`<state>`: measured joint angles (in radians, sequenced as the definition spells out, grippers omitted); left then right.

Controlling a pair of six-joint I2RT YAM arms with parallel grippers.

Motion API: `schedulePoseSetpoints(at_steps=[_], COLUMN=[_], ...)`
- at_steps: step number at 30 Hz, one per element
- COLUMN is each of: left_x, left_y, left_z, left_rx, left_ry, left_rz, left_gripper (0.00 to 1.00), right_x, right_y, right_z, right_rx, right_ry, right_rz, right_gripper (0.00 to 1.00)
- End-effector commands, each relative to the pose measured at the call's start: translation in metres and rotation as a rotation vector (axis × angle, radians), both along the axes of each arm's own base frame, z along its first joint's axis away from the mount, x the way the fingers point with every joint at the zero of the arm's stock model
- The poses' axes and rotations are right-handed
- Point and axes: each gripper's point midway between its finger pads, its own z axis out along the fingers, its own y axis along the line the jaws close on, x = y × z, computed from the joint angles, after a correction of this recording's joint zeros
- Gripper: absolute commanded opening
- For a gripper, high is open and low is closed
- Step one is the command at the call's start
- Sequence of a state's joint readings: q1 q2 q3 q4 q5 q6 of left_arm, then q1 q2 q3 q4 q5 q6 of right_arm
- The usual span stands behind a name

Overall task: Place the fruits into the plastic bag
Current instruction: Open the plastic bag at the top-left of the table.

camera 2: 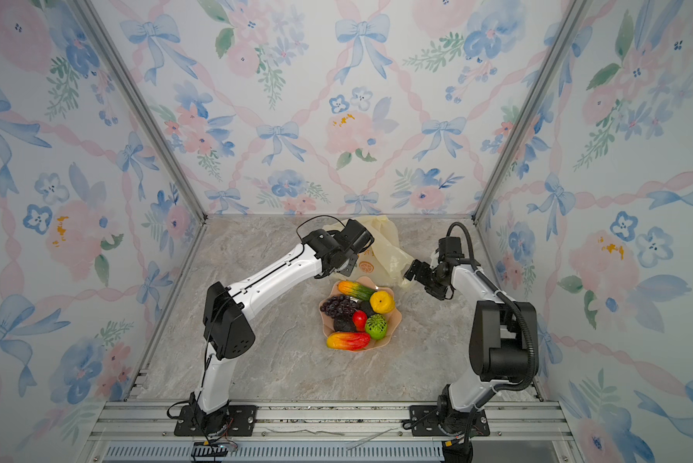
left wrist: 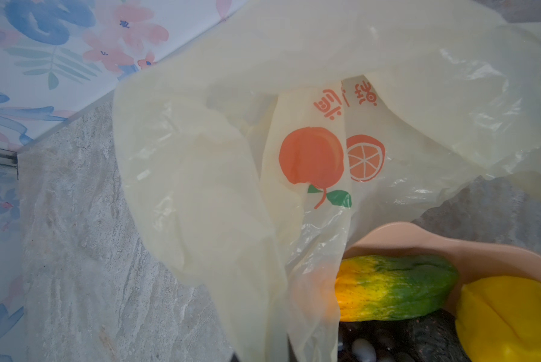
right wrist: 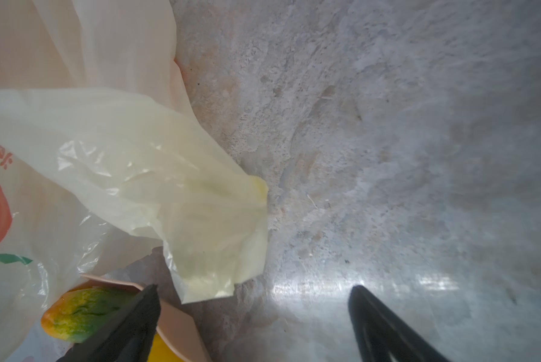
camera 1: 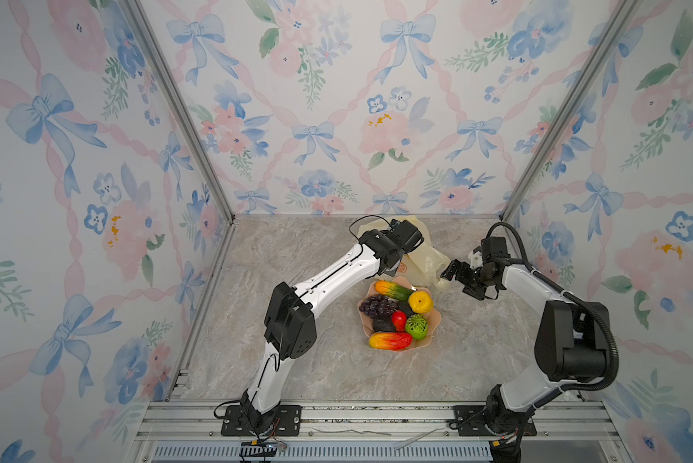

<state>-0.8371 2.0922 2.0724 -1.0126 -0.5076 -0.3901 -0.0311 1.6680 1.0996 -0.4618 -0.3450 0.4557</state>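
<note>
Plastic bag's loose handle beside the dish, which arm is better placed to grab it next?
Right. The right claw stands open just short of the loose handle, while the left claw is shut, apparently pinching the plastic bag on its other side.

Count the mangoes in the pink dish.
2. The orange-green mango lies at the far rim of the pink dish, next to the plastic bag; the red-yellow mango lies at the near rim. Others could be hidden under the pile.
</note>
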Motion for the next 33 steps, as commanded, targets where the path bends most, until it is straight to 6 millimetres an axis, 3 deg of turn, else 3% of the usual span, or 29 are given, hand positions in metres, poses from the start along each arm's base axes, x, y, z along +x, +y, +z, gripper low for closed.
schedulePoseSetpoints(at_steps=[1, 4, 11, 17, 22, 27, 29, 31, 33], left_x=[-0.002, -0.001, -0.001, -0.001, -0.002, -0.003, -0.004, -0.002, 0.003], left_y=[0.006, 0.007, 0.009, 0.009, 0.010, 0.013, 0.014, 0.019, 0.029], left_z=[0.001, 0.001, 0.001, 0.003, 0.003, 0.005, 0.006, 0.009, 0.017], left_rx=[0.013, 0.012, 0.014, 0.010, 0.009, 0.011, 0.013, 0.024, 0.030], left_ry=[0.014, 0.015, 0.017, 0.016, 0.017, 0.013, 0.011, 0.000, -0.018], left_rz=[-0.011, -0.011, -0.010, -0.012, -0.010, -0.007, -0.006, 0.000, 0.014], left_gripper=[0.00, 0.00, 0.00, 0.00, 0.00, 0.00, 0.00, 0.00, 0.00], right_x=[0.031, 0.043, 0.050, 0.049, 0.049, 0.043, 0.039, 0.036, 0.036], right_y=[0.012, 0.016, 0.011, 0.010, 0.015, 0.012, 0.009, 0.006, 0.007], right_z=[0.013, 0.011, 0.010, 0.013, 0.015, 0.020, 0.026, 0.037, 0.079], right_rx=[0.064, 0.106, 0.131, 0.129, 0.151, 0.130, 0.111, 0.078, 0.007], right_ry=[-0.111, -0.136, -0.167, -0.184, -0.190, -0.193, -0.199, -0.209, -0.291], right_rz=[0.035, 0.052, 0.054, 0.067, 0.071, 0.071, 0.068, 0.060, 0.064], right_gripper=[0.97, 1.00, 0.83, 0.55, 0.40, 0.10, 0.00, 0.00, 0.00])
